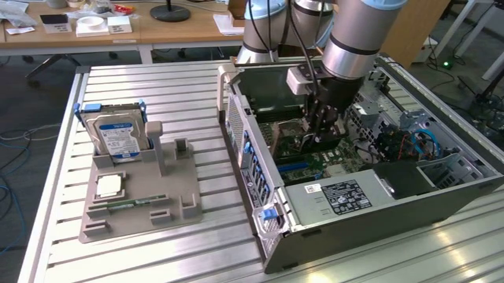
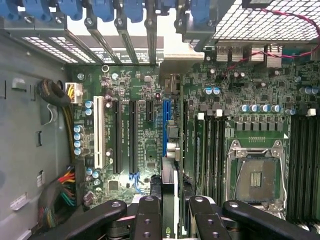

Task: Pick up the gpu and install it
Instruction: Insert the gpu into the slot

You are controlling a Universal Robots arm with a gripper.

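Observation:
My gripper (image 1: pixel 318 131) has reached down inside the open computer case (image 1: pixel 260 177), over the motherboard (image 1: pixel 315 162). It is shut on the gpu (image 1: pixel 321 142), which hangs upright between the fingers. In the wrist view the gpu (image 2: pixel 173 170) shows edge-on as a thin dark card between my two black fingers (image 2: pixel 148 215), gripper (image 2: pixel 172 202). The card runs alongside the blue expansion slot (image 2: pixel 166 125), just beside it. Whether its lower edge touches the slot I cannot tell.
A grey parts holder (image 1: pixel 157 203) in the exterior view's left carries a blue-labelled hard drive (image 1: pixel 118 138), a square chip (image 1: pixel 108 187) and a green RAM stick (image 1: pixel 130 203). Inside the case are a white slot (image 2: pixel 98 132), the CPU socket (image 2: pixel 255 177), cable bundles (image 2: pixel 60 187) and the power supply (image 1: pixel 346 197).

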